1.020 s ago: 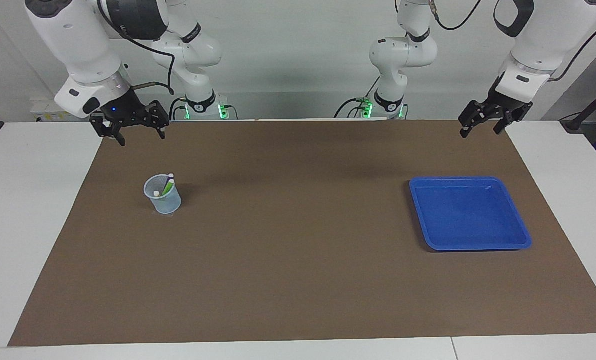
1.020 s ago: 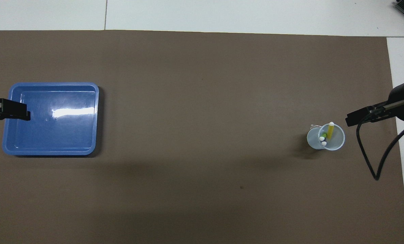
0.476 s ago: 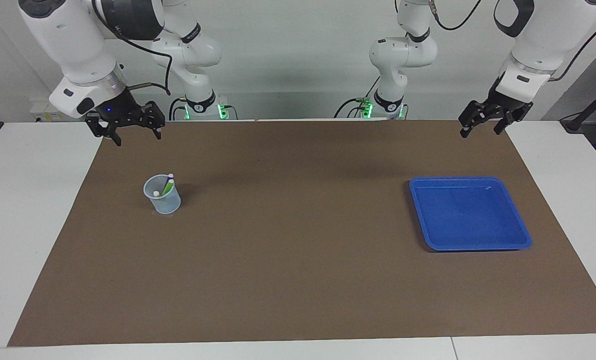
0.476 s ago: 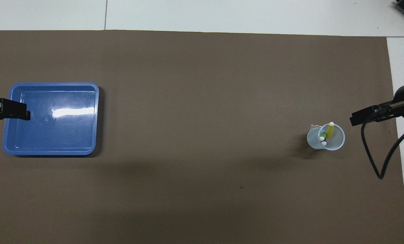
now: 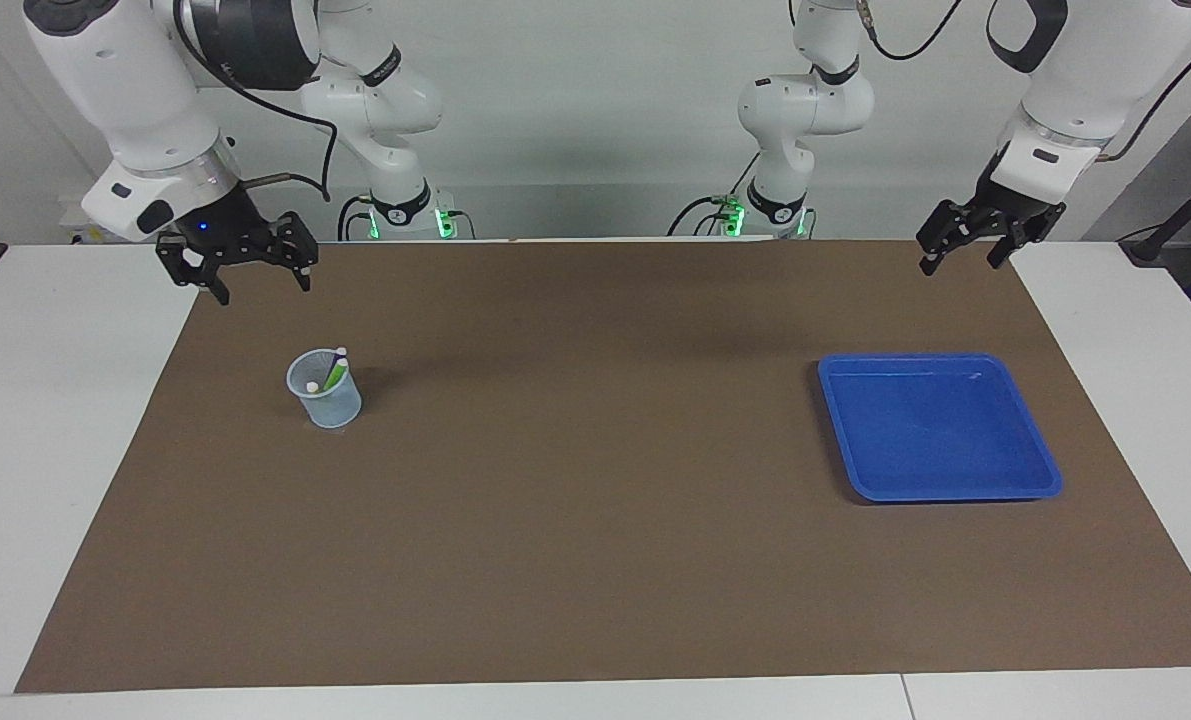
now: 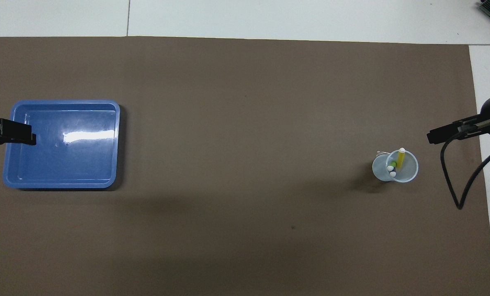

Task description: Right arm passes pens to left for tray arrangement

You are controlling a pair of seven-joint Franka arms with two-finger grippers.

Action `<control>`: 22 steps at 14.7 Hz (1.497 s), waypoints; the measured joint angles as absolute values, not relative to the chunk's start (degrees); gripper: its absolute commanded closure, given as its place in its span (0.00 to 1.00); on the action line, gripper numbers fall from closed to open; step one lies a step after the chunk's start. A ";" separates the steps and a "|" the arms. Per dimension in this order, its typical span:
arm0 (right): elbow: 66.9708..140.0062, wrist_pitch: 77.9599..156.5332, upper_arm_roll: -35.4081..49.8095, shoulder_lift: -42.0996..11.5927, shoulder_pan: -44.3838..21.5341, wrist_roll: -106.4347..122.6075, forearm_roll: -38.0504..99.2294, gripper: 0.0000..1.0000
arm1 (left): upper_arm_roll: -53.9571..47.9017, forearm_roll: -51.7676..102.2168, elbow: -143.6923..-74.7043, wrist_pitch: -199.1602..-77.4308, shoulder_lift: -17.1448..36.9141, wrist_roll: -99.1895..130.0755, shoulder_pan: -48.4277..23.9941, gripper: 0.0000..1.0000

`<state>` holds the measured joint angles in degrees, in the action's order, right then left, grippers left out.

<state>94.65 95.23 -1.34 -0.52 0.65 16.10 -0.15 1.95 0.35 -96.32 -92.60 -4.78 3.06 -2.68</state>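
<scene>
Nothing is done yet: all three pens (image 5: 333, 372) stand in the cup (image 5: 325, 401), the tray (image 5: 1035, 440) well apart sits bare, both the right gripper (image 5: 252, 276) and the left gripper (image 5: 961, 250) spread and holding nothing

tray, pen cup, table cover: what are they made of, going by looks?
Tray: probably glossy moulded plastic; bright blue, with a sharp white glare on its floor and rounded corners.
Cup: thin see-through plastic, pale blue; the pens show through its wall.
Table cover: matte brown sheet with no shine, paper or felt-like; which one is unclear.
</scene>
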 measured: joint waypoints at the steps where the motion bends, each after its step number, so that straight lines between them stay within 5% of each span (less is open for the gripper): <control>1: 95.83 96.83 -1.44 -0.76 1.24 17.62 -0.15 0.00 | 1.95 0.35 -96.31 -92.60 -4.90 3.06 -2.68 0.00; 7: 107.91 112.12 -1.63 -2.60 2.60 20.97 -0.15 0.02 | 1.97 0.35 -96.32 -92.37 -5.21 3.07 -2.68 0.00; 22: 116.31 118.35 -1.57 -5.66 1.89 20.83 -0.15 0.23 | 0.72 0.38 -99.91 -91.45 -7.23 3.21 -2.75 0.00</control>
<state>116.31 118.35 -1.57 -5.66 1.89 20.83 -0.15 0.72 0.38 -99.91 -91.45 -7.23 3.21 -2.75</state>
